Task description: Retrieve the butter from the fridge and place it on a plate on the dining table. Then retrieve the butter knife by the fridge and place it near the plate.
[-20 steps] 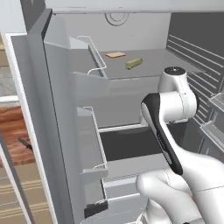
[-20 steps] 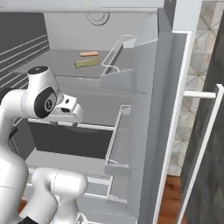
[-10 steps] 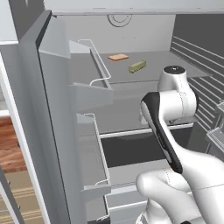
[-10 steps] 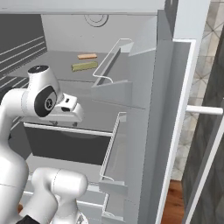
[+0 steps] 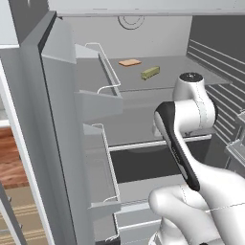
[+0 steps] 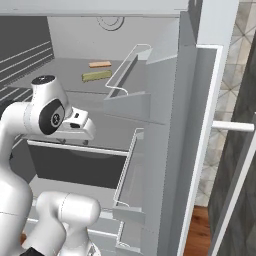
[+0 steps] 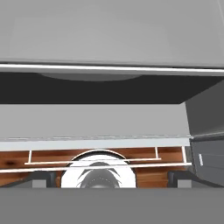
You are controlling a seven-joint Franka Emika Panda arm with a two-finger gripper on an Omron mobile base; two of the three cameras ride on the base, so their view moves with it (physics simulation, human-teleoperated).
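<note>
Butter clear on shelf; end effector tips cropped.

Kitchen, open fridge with door racks, shelved butter, wood floor

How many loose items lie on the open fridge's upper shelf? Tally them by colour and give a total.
Olive-yellow stick of butter: 1
Flat orange-tan slab: 1
Total: 2
</note>
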